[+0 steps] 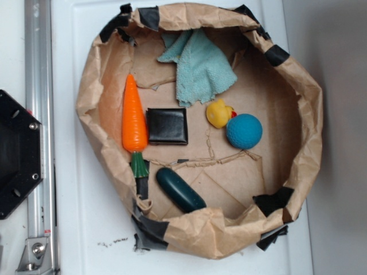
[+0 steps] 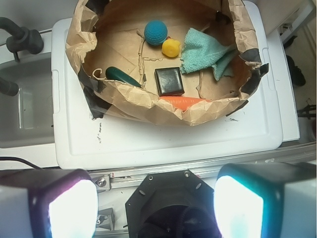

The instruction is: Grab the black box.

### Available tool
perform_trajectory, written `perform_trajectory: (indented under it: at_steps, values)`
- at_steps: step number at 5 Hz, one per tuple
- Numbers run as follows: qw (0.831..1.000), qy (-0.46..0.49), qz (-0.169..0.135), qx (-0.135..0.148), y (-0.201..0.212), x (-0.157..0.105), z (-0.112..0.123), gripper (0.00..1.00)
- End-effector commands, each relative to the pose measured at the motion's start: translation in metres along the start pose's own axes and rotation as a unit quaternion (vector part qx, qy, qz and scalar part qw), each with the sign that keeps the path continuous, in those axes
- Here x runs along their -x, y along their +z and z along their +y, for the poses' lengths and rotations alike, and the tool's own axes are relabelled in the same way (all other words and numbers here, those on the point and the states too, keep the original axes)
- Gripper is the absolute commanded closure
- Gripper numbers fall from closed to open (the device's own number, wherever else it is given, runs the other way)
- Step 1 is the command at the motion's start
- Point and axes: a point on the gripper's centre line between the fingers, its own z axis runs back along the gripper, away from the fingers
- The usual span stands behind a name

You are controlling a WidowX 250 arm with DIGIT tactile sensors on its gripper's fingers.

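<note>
**Black box in paper-walled nest, untouched**

Exterior view, left to right: hexagonal plate (image 1: 17, 153), carrot toy (image 1: 134, 125), black box (image 1: 167, 126) touching the carrot at frame centre, nearly square with edges roughly along the frame, duck (image 1: 218, 113), blue ball (image 1: 243, 131). Only the wrist view shows the gripper (image 2: 156, 203): jaws wide apart at the bottom edge, far from the box. No legible writing

White moulded bench (image 1: 86, 229) with raised rim. Resting directly on it: brown paper bag tray (image 1: 298, 114), walls rolled down, patched with black tape (image 1: 275, 55). Dark specks (image 1: 112, 243) scattered beside front-left corner of tray.
</note>
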Motion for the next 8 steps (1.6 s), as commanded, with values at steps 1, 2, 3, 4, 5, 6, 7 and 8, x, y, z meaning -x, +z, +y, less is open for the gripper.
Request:
perform_trajectory:
  at_steps: [1,2,3,4,5,6,7,8]
  values:
    - [1.000,0.000,0.000,0.000,0.000,0.000,0.000,0.00]
    - [1.000,-0.012,0.000,0.014,-0.029,-0.042,0.014,0.00]
    - [0.996,-0.067,-0.015,0.056,-0.081,-0.089,0.030,0.00]
    - [0.994,-0.100,-0.014,0.043,-0.127,-0.112,0.041,0.00]
    - [0.989,-0.134,0.035,0.051,-0.179,-0.103,0.029,0.00]
    - [0.983,-0.159,0.082,0.044,-0.218,-0.082,0.013,0.00]
    - [0.984,-0.163,0.066,0.014,-0.228,-0.090,0.001,0.00]
    - [0.986,-0.157,0.054,-0.017,-0.227,-0.105,0.004,0.00]
